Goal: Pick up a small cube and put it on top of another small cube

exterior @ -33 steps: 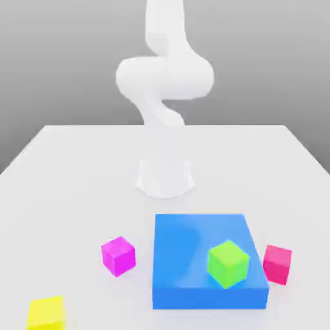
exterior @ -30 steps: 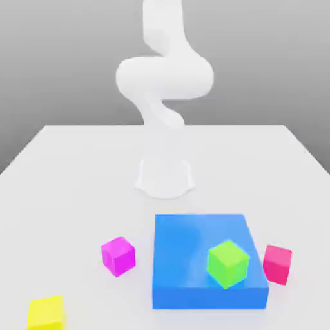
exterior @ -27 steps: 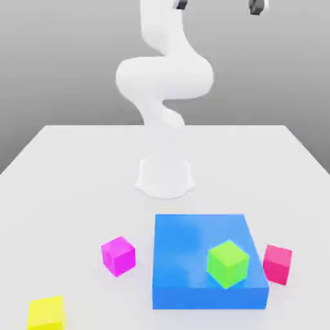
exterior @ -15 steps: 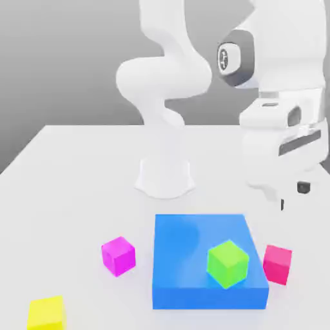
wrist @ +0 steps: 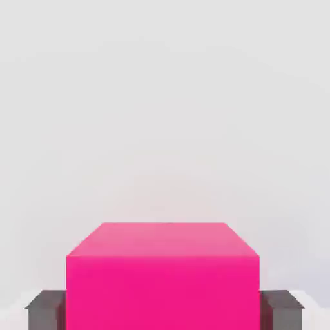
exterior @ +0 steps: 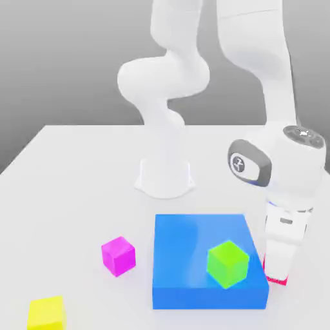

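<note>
We see a white surface carrying everything. The white arm rises from its base at the back and bends down toward the exterior view's right, its hand pointing straight down at the surface.

Next in size is the flat blue block, lying in front of the arm's base. On its top, toward the corner nearest the camera and on the exterior view's right, sits the green cube.

The claw stands just beside the blue block, on the exterior view's right of it. In the hand view we find its dark fingers pressed against two opposite sides of the red cube, so the claw is clamped on that cube. In the exterior view we make out a thin strip of the red cube under the hand, down at the surface and near the green cube, though lower than it.

A magenta cube rests on the surface on the exterior view's left of the blue block, near it but apart. A yellow cube lies further to the left and closer to the camera, well apart from the others.
</note>
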